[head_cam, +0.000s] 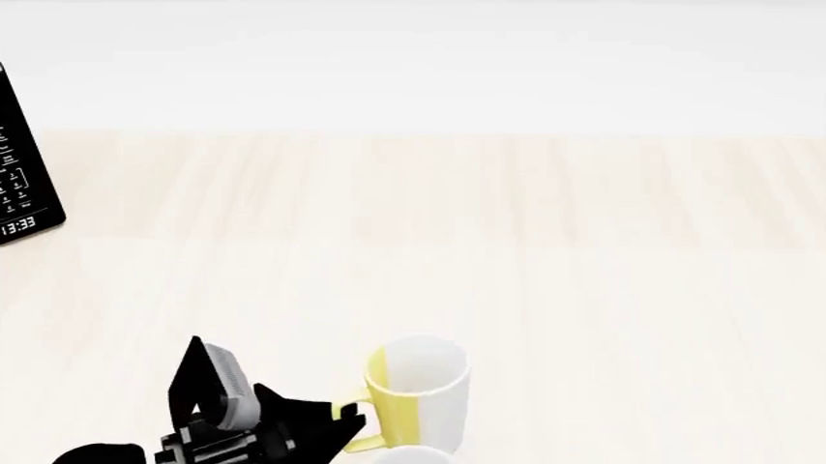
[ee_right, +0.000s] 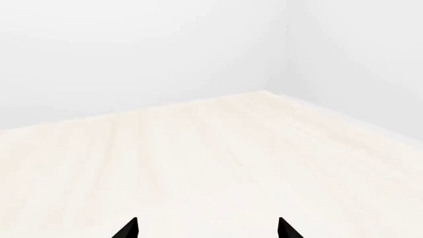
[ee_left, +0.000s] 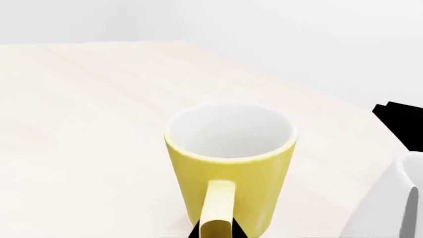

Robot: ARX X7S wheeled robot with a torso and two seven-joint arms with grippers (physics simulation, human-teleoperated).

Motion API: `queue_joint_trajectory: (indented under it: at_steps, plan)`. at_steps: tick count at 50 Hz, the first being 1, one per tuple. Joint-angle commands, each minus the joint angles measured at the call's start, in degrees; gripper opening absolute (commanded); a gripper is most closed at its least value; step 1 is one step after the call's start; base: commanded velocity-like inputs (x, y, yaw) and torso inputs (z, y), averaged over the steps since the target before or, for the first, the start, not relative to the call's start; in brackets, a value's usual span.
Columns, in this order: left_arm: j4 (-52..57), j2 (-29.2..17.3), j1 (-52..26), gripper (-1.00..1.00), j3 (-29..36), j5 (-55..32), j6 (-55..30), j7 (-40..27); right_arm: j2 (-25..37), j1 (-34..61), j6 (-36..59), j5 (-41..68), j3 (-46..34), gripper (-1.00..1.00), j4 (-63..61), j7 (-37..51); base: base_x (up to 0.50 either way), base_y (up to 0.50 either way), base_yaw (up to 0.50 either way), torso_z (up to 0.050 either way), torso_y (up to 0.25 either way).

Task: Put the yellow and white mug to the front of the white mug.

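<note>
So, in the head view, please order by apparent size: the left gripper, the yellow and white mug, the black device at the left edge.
1. left gripper, with its arm the widest dark shape.
2. yellow and white mug.
Unsure: black device, cut by the frame and farther away, looks about as big as the mug.

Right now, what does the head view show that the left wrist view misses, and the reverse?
Only the head view shows the black device with a lit display at the table's far left, and the left gripper at the mug's handle. Only the left wrist view shows the mug's white interior clearly and the white mug in side profile. Both show the yellow and white mug upright on the pale wooden table.
</note>
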Motion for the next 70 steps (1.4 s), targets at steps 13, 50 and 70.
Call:
queue_joint_trajectory:
  at_steps: [13, 50, 70]
  plan:
    - [-1.02, 0.34, 1.97, -1.00, 1.39, 3.66, 2.09, -3.92, 0.41, -0.18, -0.05, 0.22, -0.60, 1.00, -0.52, 0.51, 0.00, 0.00, 0.00, 0.000, 0.000]
    - [-1.00, 0.49, 1.21, -1.00, 5.09, 3.62, 5.93, -5.94, 0.89, 0.22, -0.55, 0.73, -1.47, 1.00, 0.43, 0.86, 0.00, 0.00, 0.00, 0.000, 0.000]
    - [-1.00, 0.04, 0.61, -1.00, 5.12, 2.99, 5.54, -6.39, 1.19, 0.35, -0.48, 0.88, -1.99, 1.00, 0.35, 1.26, 0.00, 0.00, 0.00, 0.000, 0.000]
